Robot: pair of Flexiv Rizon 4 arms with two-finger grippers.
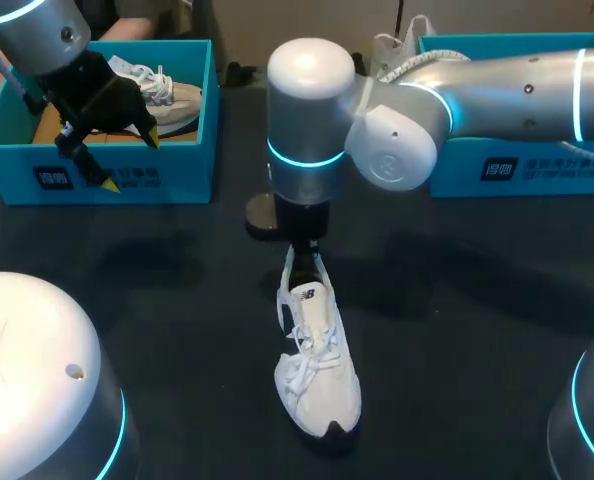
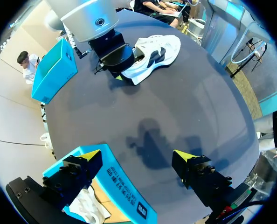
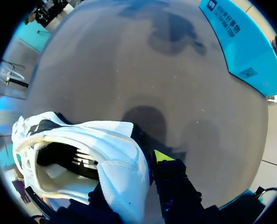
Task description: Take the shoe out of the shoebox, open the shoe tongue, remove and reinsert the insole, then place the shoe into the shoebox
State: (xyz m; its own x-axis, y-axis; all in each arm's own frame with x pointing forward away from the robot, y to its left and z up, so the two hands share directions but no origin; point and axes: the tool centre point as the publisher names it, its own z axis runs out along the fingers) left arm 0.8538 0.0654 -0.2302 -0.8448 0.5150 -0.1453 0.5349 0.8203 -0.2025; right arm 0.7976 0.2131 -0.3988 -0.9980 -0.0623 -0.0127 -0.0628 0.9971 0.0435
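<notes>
Right pincer [image 1: 303, 252]: clamped on the heel of the shoe [image 1: 317, 365]; toe lies beyond my fingers.
Left pincer [image 2: 138, 156]: apart, empty, over the shoebox [image 2: 117, 184] front wall.
Risk: heel-only hold; the shoe may pivot or slip when the tongue is pulled.

Shoe [image 1: 317, 360] mid-desk [image 1: 457, 330], toe toward near edge, heel toward the back. Right jaws clamp the heel from behind. Left shoebox [image 1: 177, 165] back-left, second shoe [image 1: 172, 95] inside it; left jaws spread above its front wall. Right shoebox [image 1: 537, 165] back-right, behind right arm [image 1: 497, 90].
</notes>
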